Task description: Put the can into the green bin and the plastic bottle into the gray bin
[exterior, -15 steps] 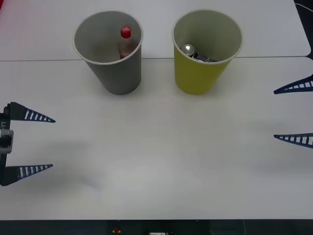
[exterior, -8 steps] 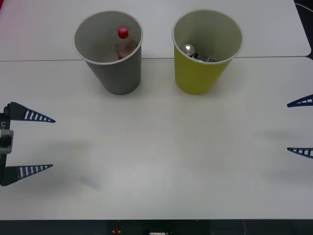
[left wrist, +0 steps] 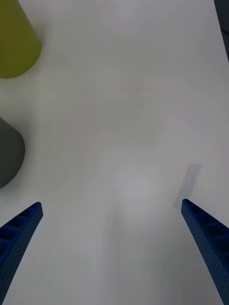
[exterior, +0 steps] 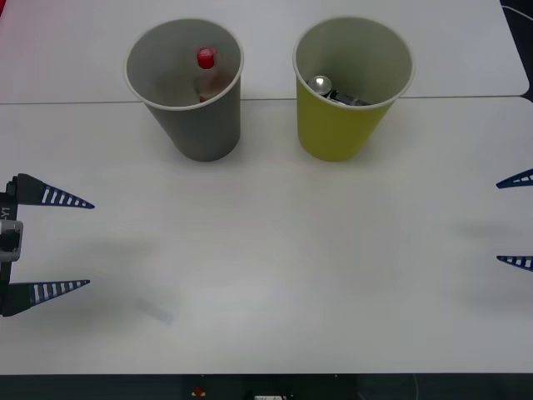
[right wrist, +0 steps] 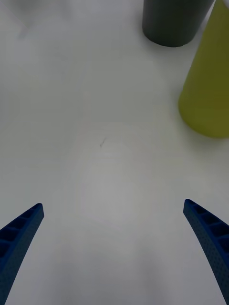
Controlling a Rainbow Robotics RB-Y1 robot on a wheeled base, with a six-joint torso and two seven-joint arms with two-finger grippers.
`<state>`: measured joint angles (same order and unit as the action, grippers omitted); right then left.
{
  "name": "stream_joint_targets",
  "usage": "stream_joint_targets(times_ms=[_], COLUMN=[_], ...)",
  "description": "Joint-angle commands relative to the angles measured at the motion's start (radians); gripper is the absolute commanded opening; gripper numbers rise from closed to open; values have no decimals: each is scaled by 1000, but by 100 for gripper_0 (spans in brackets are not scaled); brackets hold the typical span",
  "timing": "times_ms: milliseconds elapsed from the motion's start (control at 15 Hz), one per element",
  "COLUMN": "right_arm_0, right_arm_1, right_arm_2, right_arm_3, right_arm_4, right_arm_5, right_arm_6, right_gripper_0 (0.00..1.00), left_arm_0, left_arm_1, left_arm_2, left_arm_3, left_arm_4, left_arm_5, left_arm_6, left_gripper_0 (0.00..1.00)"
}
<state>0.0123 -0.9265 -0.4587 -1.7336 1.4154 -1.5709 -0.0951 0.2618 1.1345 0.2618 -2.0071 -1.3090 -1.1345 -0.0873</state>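
The plastic bottle [exterior: 205, 73] with its red cap stands inside the gray bin [exterior: 200, 125] at the table's back left. Beside it, the can [exterior: 326, 88] with its shiny silver top lies inside the green bin [exterior: 337, 125]. My left gripper [exterior: 71, 244] is open over the table's left edge, nothing between its fingers. At the right edge my right gripper [exterior: 516, 221] is open and empty too. The right wrist view shows the green bin [right wrist: 210, 95] and gray bin [right wrist: 174, 21] ahead; the left wrist view shows the green bin [left wrist: 14, 43] and gray bin [left wrist: 8, 152].
A seam [exterior: 83, 102] between two white tabletops runs behind the bins. A faint pale mark [exterior: 156, 312] lies on the table [exterior: 275, 250] near the front left.
My right gripper has drawn back to the right edge of the front view. The bottle's cap has shifted slightly left inside the gray bin. My left gripper has stayed still.
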Motion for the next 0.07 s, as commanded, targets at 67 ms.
stream_joint_targets(times_ms=[67], right_arm_0=[0], right_arm_1=[0], right_arm_2=[0], right_arm_3=[0], right_arm_4=[0], right_arm_5=[0], right_arm_6=[0], right_gripper_0=[100], left_arm_0=[0], left_arm_1=[0], left_arm_2=[0], left_arm_3=[0], left_arm_4=[0], left_arm_5=[0], left_arm_6=[0], left_gripper_0=[100])
